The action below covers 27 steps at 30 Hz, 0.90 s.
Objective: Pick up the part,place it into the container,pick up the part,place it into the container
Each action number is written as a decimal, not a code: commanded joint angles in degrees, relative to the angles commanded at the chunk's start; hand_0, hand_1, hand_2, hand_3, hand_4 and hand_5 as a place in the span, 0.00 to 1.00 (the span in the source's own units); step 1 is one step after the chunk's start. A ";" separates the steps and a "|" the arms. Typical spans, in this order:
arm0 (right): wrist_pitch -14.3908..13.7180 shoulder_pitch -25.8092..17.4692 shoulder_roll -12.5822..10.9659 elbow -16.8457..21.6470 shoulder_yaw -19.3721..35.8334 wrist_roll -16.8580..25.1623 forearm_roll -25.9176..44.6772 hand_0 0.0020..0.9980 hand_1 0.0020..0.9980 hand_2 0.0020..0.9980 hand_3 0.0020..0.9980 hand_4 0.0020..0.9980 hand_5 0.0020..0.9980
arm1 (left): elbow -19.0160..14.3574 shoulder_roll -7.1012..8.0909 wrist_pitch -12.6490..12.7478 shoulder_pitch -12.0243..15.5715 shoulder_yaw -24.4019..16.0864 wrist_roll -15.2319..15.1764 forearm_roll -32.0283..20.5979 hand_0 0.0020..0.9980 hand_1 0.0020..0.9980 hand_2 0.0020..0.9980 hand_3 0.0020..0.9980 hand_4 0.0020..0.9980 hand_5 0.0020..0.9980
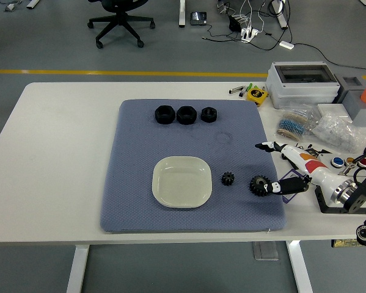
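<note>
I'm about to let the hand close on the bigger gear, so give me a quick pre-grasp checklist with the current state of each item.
1. Right robot hand open, holding nothing: ok.
2. One fingertip above the large gear: ok; no contact yet.
3. Large gear flat on the blue mat: ok.
4. Small gear apart from the large gear: ok.
5. White dish empty: ok.
6. Three nuts far from the dish: ok.
</note>
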 joint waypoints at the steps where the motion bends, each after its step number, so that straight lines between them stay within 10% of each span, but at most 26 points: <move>1: 0.05 0.11 0.03 0.02 -0.35 0.02 -2.23 0.89 0.84 0.85 0.84 1.00 0.26 | 0.00 0.00 0.02 0.00 -0.16 0.03 0.16 0.77 0.73 0.72 0.59 0.66 0.63; 6: -0.21 1.36 1.14 -2.15 -1.84 -0.24 -9.05 0.89 0.83 0.84 0.84 1.00 0.24 | 0.00 0.11 0.05 -0.05 -0.11 0.07 0.42 0.77 0.73 0.72 0.59 0.66 0.62; 27: 2.00 6.46 2.44 -13.05 -5.44 -0.64 -0.26 0.67 0.70 0.74 0.71 0.92 0.32 | 0.00 0.22 0.21 -0.19 0.25 0.12 0.05 0.78 0.73 0.72 0.59 0.66 0.62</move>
